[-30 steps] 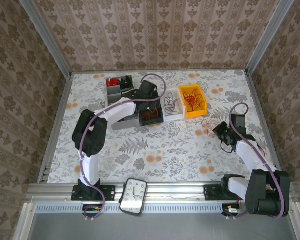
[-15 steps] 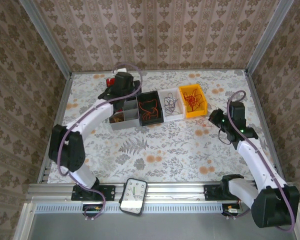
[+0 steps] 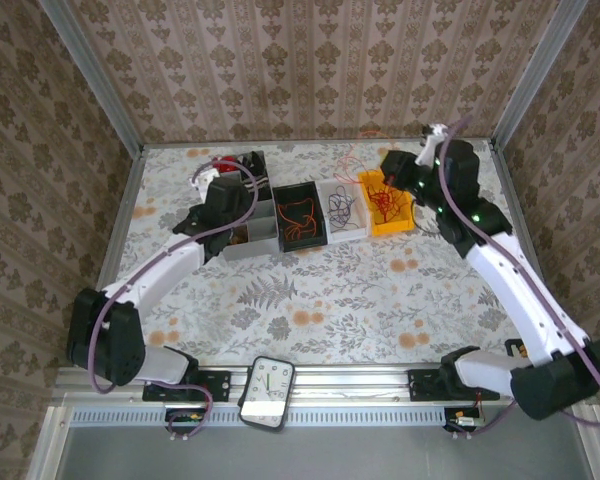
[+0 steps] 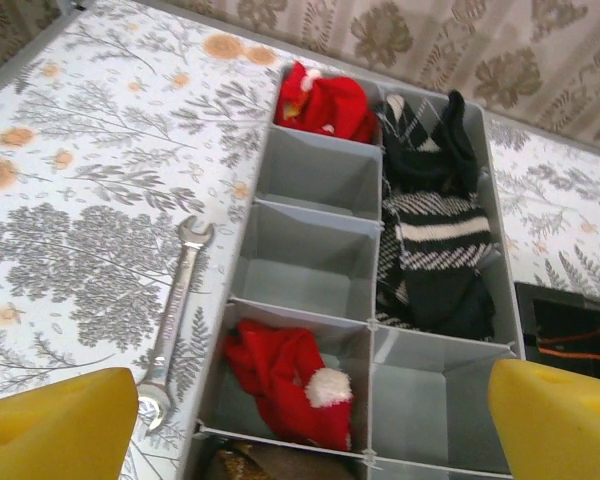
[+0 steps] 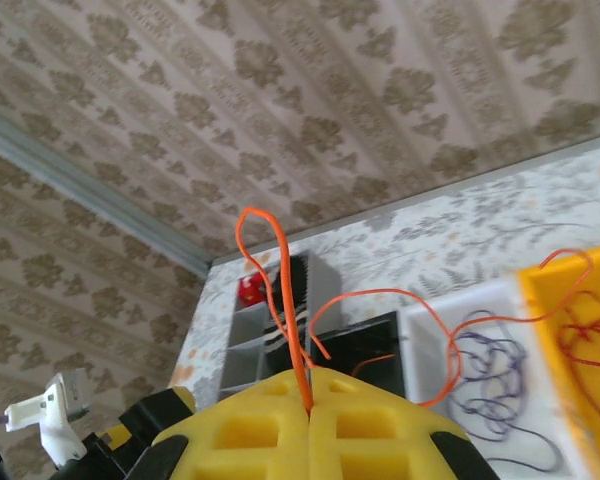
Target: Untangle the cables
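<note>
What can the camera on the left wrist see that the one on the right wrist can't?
Left wrist: a wrench lying on the table beside the grey organizer. Right wrist: an orange cable pinched in the shut right gripper, a white bin of dark cables, and a yellow bin of red ones. Both: the grey organizer and the black bin.

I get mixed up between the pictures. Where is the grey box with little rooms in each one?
Top external: grey organizer, upper left of the middle.
Left wrist: grey organizer, across the middle.
Right wrist: grey organizer, small, lower left, behind the orange cable.
Shared landmark: the black bin beside it.
</note>
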Robot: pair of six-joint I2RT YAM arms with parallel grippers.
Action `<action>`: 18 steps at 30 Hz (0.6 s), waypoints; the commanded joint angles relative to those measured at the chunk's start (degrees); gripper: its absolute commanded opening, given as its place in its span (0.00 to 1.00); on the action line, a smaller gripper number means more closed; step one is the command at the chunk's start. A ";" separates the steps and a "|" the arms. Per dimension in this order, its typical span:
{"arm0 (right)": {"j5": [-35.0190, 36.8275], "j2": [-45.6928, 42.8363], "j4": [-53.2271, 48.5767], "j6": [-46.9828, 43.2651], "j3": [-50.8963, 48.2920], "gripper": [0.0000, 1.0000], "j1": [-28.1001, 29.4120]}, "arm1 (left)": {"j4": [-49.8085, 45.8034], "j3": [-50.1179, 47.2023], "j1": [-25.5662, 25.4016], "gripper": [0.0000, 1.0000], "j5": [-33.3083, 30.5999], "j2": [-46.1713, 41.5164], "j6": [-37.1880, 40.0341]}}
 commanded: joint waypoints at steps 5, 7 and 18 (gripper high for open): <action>-8.60 15.42 4.82 2.06 10.25 0.03 5.56 | 0.01 -2.58 2.90 0.91 -2.07 -4.30 -2.19; -10.47 19.06 5.66 3.30 12.14 0.03 6.29 | -0.43 -3.05 3.22 0.91 -1.98 -4.72 -2.19; -10.80 35.75 0.24 2.38 20.90 0.03 7.49 | -0.81 -3.78 4.86 0.91 -0.71 -4.60 -2.40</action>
